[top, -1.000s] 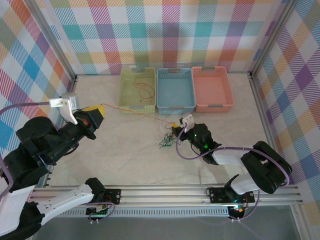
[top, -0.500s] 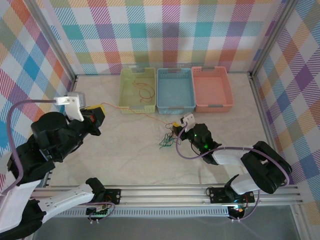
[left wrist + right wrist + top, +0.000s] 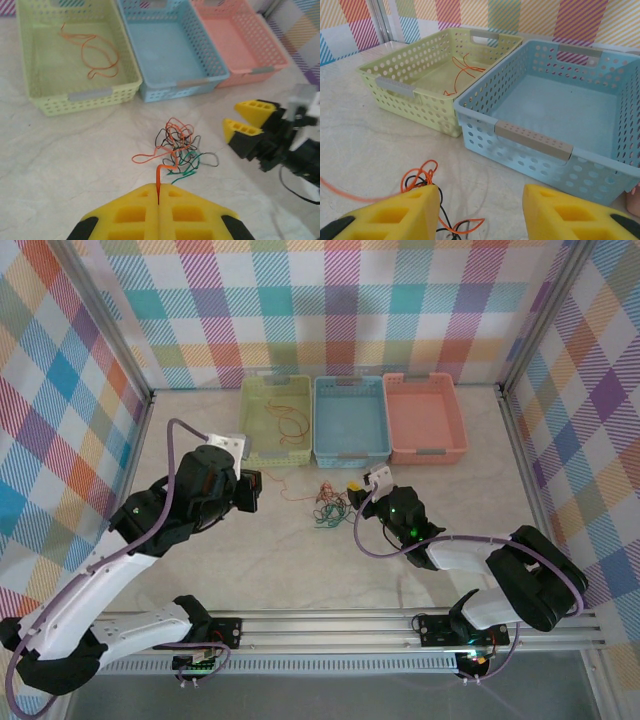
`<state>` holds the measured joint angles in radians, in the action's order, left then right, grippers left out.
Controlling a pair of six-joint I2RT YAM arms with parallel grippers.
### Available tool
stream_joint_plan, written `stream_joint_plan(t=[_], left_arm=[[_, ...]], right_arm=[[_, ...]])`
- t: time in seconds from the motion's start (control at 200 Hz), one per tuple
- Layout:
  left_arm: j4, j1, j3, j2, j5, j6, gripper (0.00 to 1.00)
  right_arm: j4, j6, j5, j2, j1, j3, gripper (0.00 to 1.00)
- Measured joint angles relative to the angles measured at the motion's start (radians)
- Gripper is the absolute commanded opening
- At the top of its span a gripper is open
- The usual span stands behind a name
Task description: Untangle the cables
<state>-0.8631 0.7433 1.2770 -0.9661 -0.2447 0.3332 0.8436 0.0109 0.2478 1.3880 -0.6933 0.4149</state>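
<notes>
Left wrist view: left gripper (image 3: 158, 194) pinches an orange cable (image 3: 158, 175) from the centre tangle (image 3: 177, 146) — right gripper (image 3: 231, 115) open; one sorted cable (image 3: 97, 56) in the green basket (image 3: 30, 80), upper left, the rest knotted.

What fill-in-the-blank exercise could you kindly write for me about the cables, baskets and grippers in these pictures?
1. The left gripper is shut on a cable end coloured ___.
2. The right gripper has its jaws ___.
3. A loose orange cable lies in the green basket, which stands beside the ___ one.
4. The tangle lies on the ___, outside the baskets.
Missing words: orange; open; blue; table.
</notes>
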Motion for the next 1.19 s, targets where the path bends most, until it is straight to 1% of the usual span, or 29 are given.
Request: stream_joint_plan(t=[0.09,0.235,0.405,0.58,0.775,0.95,1.075,1.195], left_arm=[[0.000,-0.034,-0.031,0.033,0.030,0.015,0.00],[0.003,-0.052,0.003,0.045,0.163,0.038,0.00],[0.000,-0.052,0.129,-0.002,0.329,0.053,0.00],[-0.005,-0.053,0.264,-0.037,0.467,0.063,0.00],[-0.068,-0.053,0.423,-0.084,0.530,0.063,0.00],[-0.110,-0.053,0.585,-0.159,0.614,0.063,0.00],[-0.133,-0.053,0.633,-0.194,0.653,0.063,0.00],[-0.153,-0.053,0.635,-0.204,0.677,0.063,0.00]], right_arm=[[0.000,0.000,0.002,-0.001,0.000,-0.001,0.48],[0.021,-0.001,-0.035,-0.002,0.000,-0.008,0.50],[0.087,-0.006,-0.153,-0.001,0.001,-0.019,0.58],[0.155,-0.012,-0.291,0.028,0.001,-0.022,0.59],[0.199,-0.035,-0.435,0.041,-0.007,-0.023,0.61],[0.225,-0.062,-0.572,0.071,-0.015,-0.016,0.61],[0.219,-0.113,-0.653,0.090,-0.050,0.008,0.62],[0.184,-0.148,-0.673,0.095,-0.075,0.060,0.63]])
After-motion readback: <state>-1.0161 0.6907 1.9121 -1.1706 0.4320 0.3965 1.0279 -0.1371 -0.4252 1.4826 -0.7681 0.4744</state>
